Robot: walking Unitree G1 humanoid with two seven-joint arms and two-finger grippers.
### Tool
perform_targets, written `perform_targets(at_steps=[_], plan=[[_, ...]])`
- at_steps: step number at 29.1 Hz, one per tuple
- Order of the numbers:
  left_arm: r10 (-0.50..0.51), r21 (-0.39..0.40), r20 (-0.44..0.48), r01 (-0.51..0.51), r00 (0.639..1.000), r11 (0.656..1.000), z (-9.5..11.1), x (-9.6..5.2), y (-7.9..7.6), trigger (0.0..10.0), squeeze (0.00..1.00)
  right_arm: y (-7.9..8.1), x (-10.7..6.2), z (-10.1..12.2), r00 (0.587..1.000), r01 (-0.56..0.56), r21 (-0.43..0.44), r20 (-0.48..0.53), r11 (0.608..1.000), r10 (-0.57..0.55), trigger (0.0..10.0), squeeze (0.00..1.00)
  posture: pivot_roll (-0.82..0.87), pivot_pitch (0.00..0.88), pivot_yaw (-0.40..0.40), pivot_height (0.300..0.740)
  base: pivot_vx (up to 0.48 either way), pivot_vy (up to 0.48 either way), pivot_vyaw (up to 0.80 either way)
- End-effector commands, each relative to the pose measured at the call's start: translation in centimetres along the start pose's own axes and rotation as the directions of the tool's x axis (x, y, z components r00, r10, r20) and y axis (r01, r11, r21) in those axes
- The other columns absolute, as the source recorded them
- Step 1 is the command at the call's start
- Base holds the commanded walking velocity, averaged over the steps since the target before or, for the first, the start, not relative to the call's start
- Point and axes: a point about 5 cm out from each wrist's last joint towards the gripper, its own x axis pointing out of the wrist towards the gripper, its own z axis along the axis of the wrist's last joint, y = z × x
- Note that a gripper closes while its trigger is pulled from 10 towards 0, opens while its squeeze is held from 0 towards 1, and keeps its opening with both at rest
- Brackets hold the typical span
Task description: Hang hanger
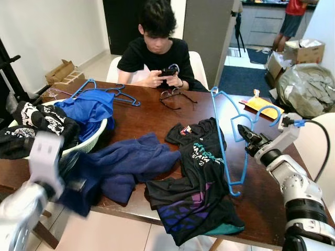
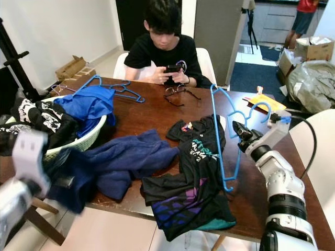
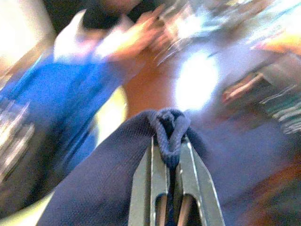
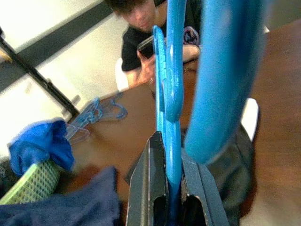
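Right gripper (image 2: pixel 239 129): jaws closed on the blue hanger (image 2: pixel 222 137), the thin plastic bar pinched between the two black fingers (image 4: pixel 151 184) near the hook end, with the hook curving back over the gripper towards its wrist. The hanger is held tilted on edge above the table (image 2: pixel 157 117), its long frame running away from the jaws toward the seated person (image 2: pixel 166 46) at one corner and down onto the black printed T-shirt (image 2: pixel 196 180) at the other. That shirt lies flat and crumpled directly under the hanger, spilling over the table's near edge. Left gripper (image 3: pixel 171 155): jaws shut on a bunched fold of the navy fleece garment (image 2: pixel 123 162), soft knitted cloth gripped at the fingertips; this view is blurred. The garment sprawls across the table between the two grippers. Beyond the left gripper stands a pale green mesh laundry basket (image 2: pixel 84 140) heaped with a bright blue garment (image 2: pixel 86 107) and black-and-white clothing (image 2: pixel 39 121). Further blue hangers (image 2: pixel 118 90) lie on the brown wooden table behind the basket. Spectacles (image 2: pixel 178 95) rest near the person, who holds a phone (image 2: pixel 171 69). A yellow packet (image 2: pixel 261 103) lies beyond the right gripper.
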Motion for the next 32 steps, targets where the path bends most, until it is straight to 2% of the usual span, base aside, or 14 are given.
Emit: perform_targets(at_steps=[1, 2, 3, 4, 5, 10, 16, 18, 19, 22, 28, 29, 30, 32], plan=[[-0.333, 0.023, 0.111, 0.333, 0.936, 0.943, 3.9, 1.0, -4.3, 4.1, 0.0, 0.2, 0.2, 0.3, 0.999, -0.026, 0.062, 0.042, 0.998, 0.023, 10.0, 0.0, 0.03, 0.0, -0.012, 0.735, 0.0, 0.0, 0.0], [-0.333, 0.023, 0.111, 0.333, 0.936, 0.943, 3.9, 1.0, -4.3, 4.1, 0.0, 0.2, 0.2, 0.3, 0.999, -0.026, 0.062, 0.042, 0.998, 0.023, 10.0, 0.0, 0.03, 0.0, -0.012, 0.735, 0.0, 0.0, 0.0], [-0.433, 0.065, 0.139, 0.428, 0.891, 0.902, 5.5, 1.3, -5.2, 8.6, 0.0, 0.3, 0.2, 0.4, 0.998, -0.038, 0.092, 0.061, 0.995, 0.032, 10.0, 0.0, 0.03, 0.0, -0.009, 0.735, 0.0, 0.0, 0.0], [-0.433, 0.065, 0.139, 0.428, 0.891, 0.902, 5.5, 1.3, -5.2, 8.6, 0.0, 0.3, 0.2, 0.4, 0.998, -0.038, 0.092, 0.061, 0.995, 0.032, 10.0, 0.0, 0.03, 0.0, -0.009, 0.735, 0.0, 0.0, 0.0], [-0.468, 0.099, 0.151, 0.458, 0.871, 0.883, 6.6, 1.8, -4.9, 10.0, 0.0, 0.2, 0.2, 0.5, 0.997, -0.042, 0.115, 0.073, 0.992, 0.034, 10.0, 0.0, 0.04, 0.0, 0.003, 0.735, 0.0, 0.0, 0.0], [-0.468, 0.151, 0.118, 0.45, 0.876, 0.88, 7.4, 3.0, -3.7, 10.0, 0.0, 0.1, 0.0, 0.4, 0.995, -0.037, 0.133, 0.095, 0.99, 0.024, 10.0, 0.0, 0.03, 0.0, 0.03, 0.735, -0.365, 0.0, 0.0], [-0.477, 0.139, 0.094, 0.463, 0.874, 0.875, 7.1, 3.5, -4.3, 10.0, 0.0, -0.1, -0.2, 0.5, 0.994, -0.03, 0.142, 0.112, 0.989, 0.014, 10.0, 0.0, 0.02, 0.0, 0.032, 0.735, -0.464, 0.0, 0.0], [-0.509, 0.051, 0.137, 0.508, 0.85, 0.86, 6.9, 4.0, -5.8, 10.0, 0.0, -0.2, -0.2, 0.5, 0.993, -0.032, 0.148, 0.116, 0.988, 0.014, 10.0, 0.0, 0.02, 0.0, 0.035, 0.735, -0.471, 0.0, 0.0], [-0.509, 0.051, 0.137, 0.508, 0.85, 0.86, 6.9, 4.0, -5.8, 10.0, 0.0, -0.2, -0.2, 0.5, 0.993, -0.032, 0.148, 0.116, 0.988, 0.014, 10.0, 0.0, 0.02, 0.0, 0.035, 0.735, -0.472, 0.0, 0.0], [-0.509, -0.062, 0.175, 0.526, 0.843, 0.848, 5.9, 4.6, -6.6, 10.0, 0.0, -0.1, -0.1, 0.6, 0.992, -0.037, 0.162, 0.121, 0.986, 0.017, 10.0, 0.0, 0.03, 0.0, 0.029, 0.735, -0.472, 0.0, 0.0], [-0.504, -0.117, 0.176, 0.527, 0.845, 0.842, 4.9, 5.0, -7.1, 10.0, 0.0, -0.1, -0.1, 0.6, 0.992, -0.038, 0.167, 0.123, 0.985, 0.017, 10.0, 0.0, 0.03, 0.0, 0.03, 0.735, -0.472, 0.0, 0.0], [-0.507, -0.137, 0.171, 0.53, 0.845, 0.837, 4.4, 5.2, -7.4, 10.0, 0.0, -0.1, -0.1, 0.6, 0.992, -0.037, 0.168, 0.123, 0.985, 0.016, 10.0, 0.0, 0.03, 0.0, 0.03, 0.735, -0.472, 0.0, 0.0], [-0.523, -0.179, 0.161, 0.546, 0.837, 0.818, 3.4, 5.7, -8.6, 10.0, 0.0, -0.3, -0.1, 0.7, 0.992, -0.017, 0.188, 0.129, 0.982, -0.007, 10.0, 0.0, 0.02, 0.0, 0.032, 0.735, -0.472, 0.0, 0.0], [-0.537, -0.2, 0.161, 0.56, 0.828, 0.804, 3.0, 5.8, -9.3, 10.0, 0.0, -0.5, -0.2, 0.8, 0.991, -0.003, 0.187, 0.133, 0.982, -0.022, 10.0, 0.0, 0.02, 0.0, 0.033, 0.735, -0.472, 0.0, 0.0]])
